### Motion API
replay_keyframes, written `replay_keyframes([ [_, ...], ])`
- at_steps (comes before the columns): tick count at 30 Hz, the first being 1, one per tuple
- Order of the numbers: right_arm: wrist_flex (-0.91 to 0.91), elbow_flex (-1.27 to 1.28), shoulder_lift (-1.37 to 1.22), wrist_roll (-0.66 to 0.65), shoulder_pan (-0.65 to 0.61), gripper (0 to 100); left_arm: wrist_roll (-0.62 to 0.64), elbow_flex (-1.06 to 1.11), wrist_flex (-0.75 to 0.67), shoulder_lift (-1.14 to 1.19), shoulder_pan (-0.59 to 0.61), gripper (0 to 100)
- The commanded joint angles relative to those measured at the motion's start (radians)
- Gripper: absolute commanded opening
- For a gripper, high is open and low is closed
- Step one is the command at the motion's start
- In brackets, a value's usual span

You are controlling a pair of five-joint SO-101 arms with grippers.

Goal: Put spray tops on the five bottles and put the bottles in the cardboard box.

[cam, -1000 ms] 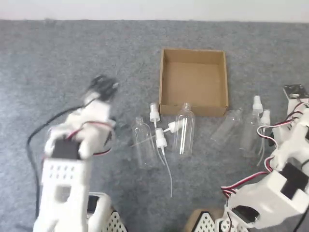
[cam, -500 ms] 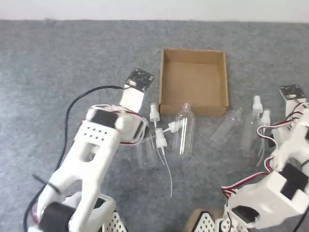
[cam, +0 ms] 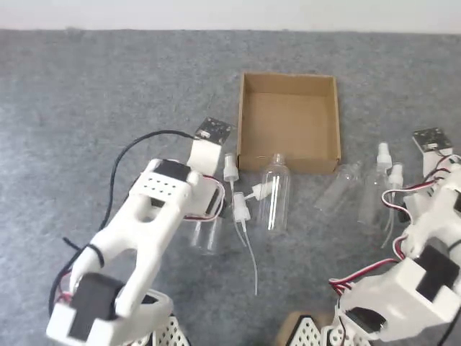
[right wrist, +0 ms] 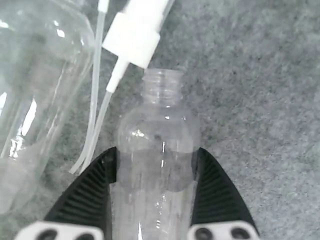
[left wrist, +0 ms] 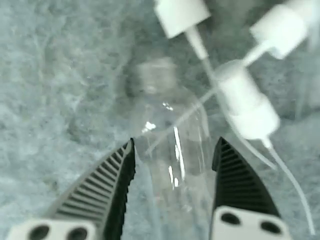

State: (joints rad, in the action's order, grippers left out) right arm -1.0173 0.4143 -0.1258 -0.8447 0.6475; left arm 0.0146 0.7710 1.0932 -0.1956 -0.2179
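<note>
Swung in from the side, the left gripper [left wrist: 175, 145] now straddles the clear plastic bottle [left wrist: 165, 107] lying beside the white spray tops [cam: 240, 207], jaws open, so the next move looks like closing on it before capping.

Mottled grey table [cam: 108, 86], brown cardboard box [cam: 288, 164], clear bottles [cam: 274, 191], white spray tops [cam: 230, 167], white arms [cam: 144, 231], black ribbed jaws

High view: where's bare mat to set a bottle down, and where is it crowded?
Bare: the mat left of the cardboard box, and the strip between the middle bottle and the right bottles. Crowded: the spray tops between the left hand and the middle bottle; the right hand sits among the right bottles.
</note>
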Motion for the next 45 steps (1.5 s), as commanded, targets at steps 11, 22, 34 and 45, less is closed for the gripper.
replay_keyframes([
  [11,-0.001,0.018,0.019,-0.012,0.010,0.6,-0.196,-0.047,-0.146,0.098,0.143,18],
  [22,-0.001,0.018,0.019,-0.014,0.030,0.6,-0.272,-0.183,-0.193,0.100,0.229,18],
  [34,-0.001,0.018,0.019,-0.014,0.028,0.6,-0.273,-0.216,-0.198,0.089,0.258,24],
  [45,-0.001,0.018,0.019,-0.014,0.024,0.6,-0.097,-0.424,-0.081,0.100,0.114,23],
])
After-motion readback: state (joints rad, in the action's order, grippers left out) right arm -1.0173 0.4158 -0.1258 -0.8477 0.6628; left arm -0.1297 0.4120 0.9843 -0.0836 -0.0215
